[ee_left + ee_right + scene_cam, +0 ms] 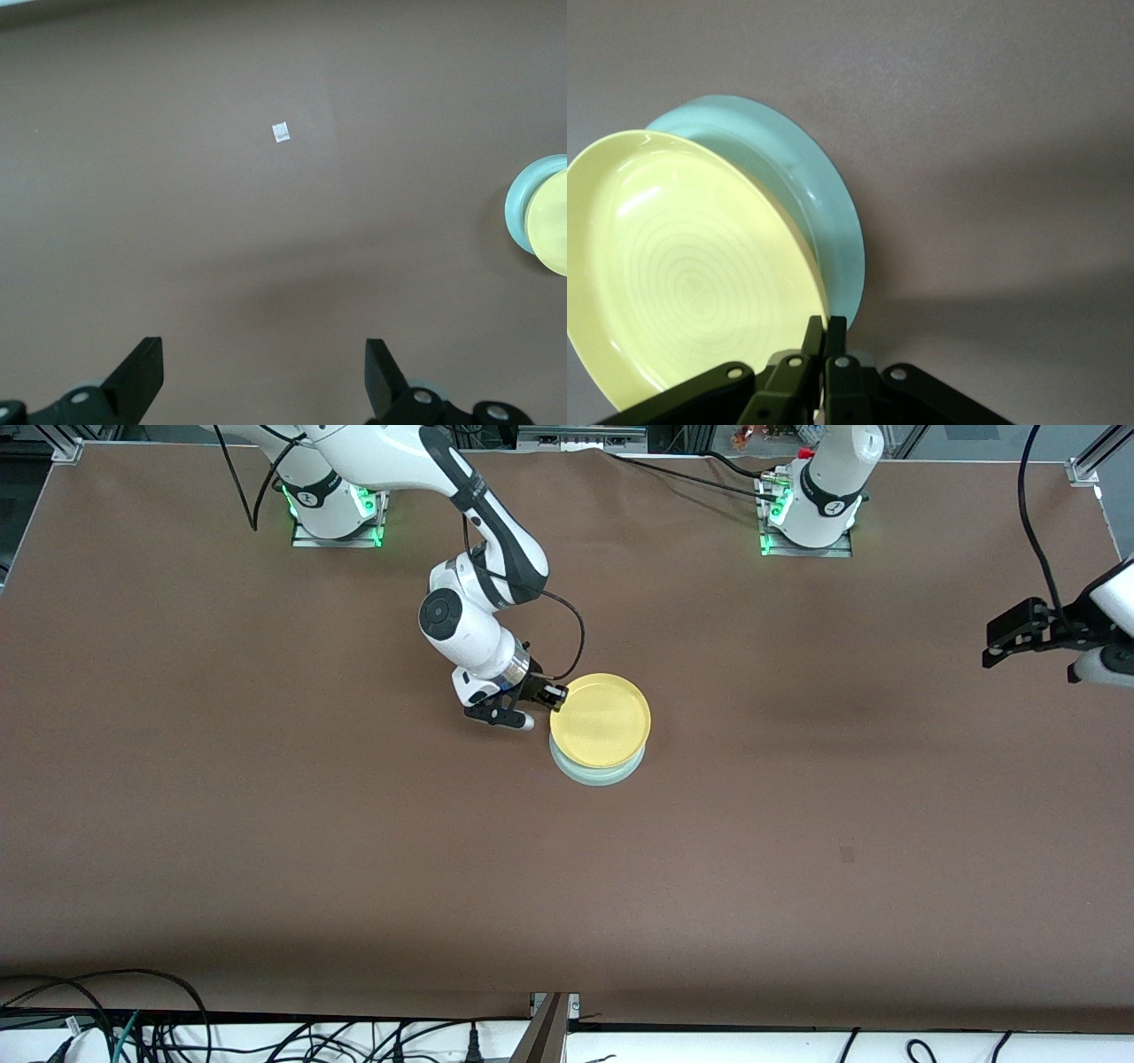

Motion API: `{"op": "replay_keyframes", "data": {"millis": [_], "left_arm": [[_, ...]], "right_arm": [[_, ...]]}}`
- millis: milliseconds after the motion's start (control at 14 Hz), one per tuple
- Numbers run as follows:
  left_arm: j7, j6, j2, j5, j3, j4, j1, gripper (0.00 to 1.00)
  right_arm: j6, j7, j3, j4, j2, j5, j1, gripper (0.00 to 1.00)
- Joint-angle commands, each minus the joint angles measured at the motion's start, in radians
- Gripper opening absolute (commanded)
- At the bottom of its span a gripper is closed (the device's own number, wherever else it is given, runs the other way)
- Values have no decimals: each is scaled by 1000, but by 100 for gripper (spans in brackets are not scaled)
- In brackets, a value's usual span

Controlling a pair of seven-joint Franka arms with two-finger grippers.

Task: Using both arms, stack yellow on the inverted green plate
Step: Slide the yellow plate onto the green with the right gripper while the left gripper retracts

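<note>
The yellow plate [601,719] lies right way up on the green plate [599,772], shifted a little toward the robots' bases, so a crescent of green shows on the side nearer the front camera. My right gripper [555,697] is shut on the yellow plate's rim at the side toward the right arm's end. In the right wrist view my right gripper [825,329] pinches the yellow rim [682,274], with the green plate [806,190] under it. My left gripper [999,646] is open and empty, up in the air over the left arm's end of the table.
The left wrist view shows my left gripper [263,376] over bare brown table, with a small white scrap [281,133] and the two plates [532,212] at the frame's edge. A small dark mark [847,854] lies on the table nearer the front camera.
</note>
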Motion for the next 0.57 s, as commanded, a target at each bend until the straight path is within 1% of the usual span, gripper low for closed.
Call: {"op": "replay_keyframes", "data": {"millis": [0, 71, 143, 214, 286, 429, 500], "left_arm": [[20, 135, -112, -27, -18, -199, 21, 100], [5, 142, -122, -28, -18, -227, 21, 100], [6, 142, -125, -14, -19, -221, 21, 100], [-8, 142, -124, 16, -57, -216, 21, 100], [-26, 140, -124, 57, -73, -207, 28, 100], [-23, 140, -124, 59, -80, -186, 42, 100], [-29, 116, -124, 70, -106, -184, 32, 100]], "right_arm": [[13, 2, -9, 10, 2, 22, 7, 0], [15, 2, -10, 10, 4, 22, 7, 0], [15, 2, -10, 10, 5, 22, 5, 0], [15, 3, -10, 10, 4, 22, 5, 0], [16, 3, -10, 10, 5, 23, 5, 0], [35, 28, -10, 11, 11, 22, 8, 0], [50, 31, -10, 13, 15, 22, 8, 0]]}}
